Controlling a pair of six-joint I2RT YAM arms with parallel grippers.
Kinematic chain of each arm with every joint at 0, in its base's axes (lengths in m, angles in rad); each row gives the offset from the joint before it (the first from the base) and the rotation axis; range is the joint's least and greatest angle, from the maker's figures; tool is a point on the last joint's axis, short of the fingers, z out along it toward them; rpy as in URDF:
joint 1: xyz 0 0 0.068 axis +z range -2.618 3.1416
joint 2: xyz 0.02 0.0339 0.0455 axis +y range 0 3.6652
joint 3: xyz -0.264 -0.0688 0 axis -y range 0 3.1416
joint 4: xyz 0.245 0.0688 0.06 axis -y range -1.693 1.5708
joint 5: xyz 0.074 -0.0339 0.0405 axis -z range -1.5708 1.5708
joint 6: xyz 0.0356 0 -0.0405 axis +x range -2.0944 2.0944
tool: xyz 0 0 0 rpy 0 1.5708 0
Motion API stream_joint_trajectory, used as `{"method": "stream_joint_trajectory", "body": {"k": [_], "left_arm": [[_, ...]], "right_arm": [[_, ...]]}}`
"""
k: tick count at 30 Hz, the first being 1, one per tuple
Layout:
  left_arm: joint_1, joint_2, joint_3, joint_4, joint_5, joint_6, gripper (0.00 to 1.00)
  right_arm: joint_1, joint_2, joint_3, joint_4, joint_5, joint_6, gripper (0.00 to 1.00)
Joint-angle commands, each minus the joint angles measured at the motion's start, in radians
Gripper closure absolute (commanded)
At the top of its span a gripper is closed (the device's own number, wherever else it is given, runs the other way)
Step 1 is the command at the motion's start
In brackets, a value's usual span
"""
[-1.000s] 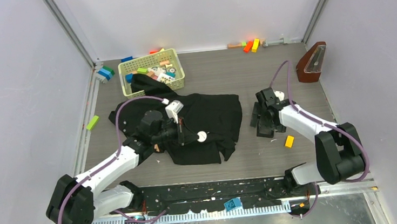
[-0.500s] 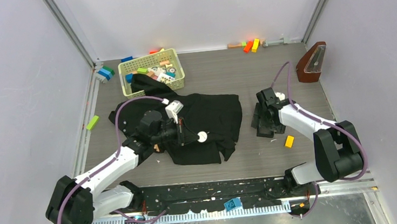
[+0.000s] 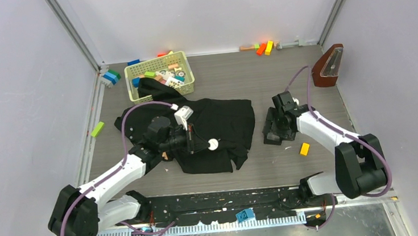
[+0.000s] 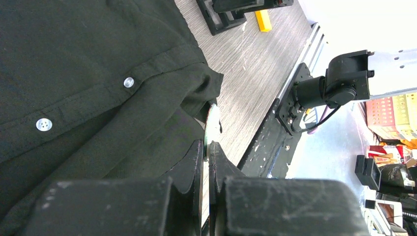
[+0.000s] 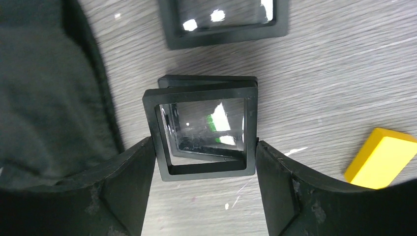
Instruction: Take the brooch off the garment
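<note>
The black garment [image 3: 221, 120] lies crumpled at mid-table, white buttons [image 4: 44, 124] showing. My left gripper [image 3: 208, 144] hovers over its near right part, shut on a thin round white disc [image 4: 212, 123] seen edge-on between the fingertips. A tiny orange-pink spot [image 3: 165, 155] shows on the cloth by my left forearm; I cannot tell whether it is the brooch. My right gripper [image 5: 204, 147] is right of the garment [image 5: 44, 83], its fingers [image 5: 275, 167] against both sides of a small black square frame [image 5: 201, 169] with a clear window.
A second black frame [image 5: 221, 37] lies just beyond the held one. A yellow block [image 5: 381, 157] sits to the right. A basket [image 3: 161, 91] of toy blocks stands behind the garment, a brown metronome [image 3: 328, 66] at back right, and loose blocks [image 3: 263, 47] along the back wall.
The right gripper has shifted slightly left and toward the near edge, and its jaws have narrowed onto the black frame. The left arm and garment have not moved.
</note>
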Motion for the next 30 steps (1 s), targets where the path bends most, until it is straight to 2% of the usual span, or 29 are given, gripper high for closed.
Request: {"method": "stream_joint_trajectory", "body": {"k": [1,8,15,20,24,27,30], "left_arm": [[-0.001,0.014,0.004,0.069,0.033,-0.008,1.00],[-0.033,0.150,0.089,0.078,0.059,-0.026,1.00],[-0.140,0.219,0.226,-0.047,-0.097,0.063,1.00],[-0.151,0.239,0.306,-0.106,-0.212,0.150,1.00],[-0.154,0.263,0.279,0.000,-0.250,0.209,1.00],[-0.154,0.243,0.206,0.149,-0.305,0.273,1.00],[-0.162,0.209,0.118,0.349,-0.303,0.372,1.00]], "right_arm": [[-0.005,-0.084,0.022,0.024,-0.164,0.015,0.42],[-0.005,-0.166,-0.074,0.201,-0.491,0.096,0.43],[-0.005,-0.187,-0.102,0.251,-0.560,0.159,0.47],[-0.009,-0.222,-0.080,0.231,-0.609,0.173,0.49],[-0.009,-0.265,-0.077,0.278,-0.697,0.197,0.52],[-0.009,-0.276,-0.079,0.325,-0.756,0.248,0.54],[-0.009,-0.258,-0.092,0.380,-0.837,0.314,0.57]]}}
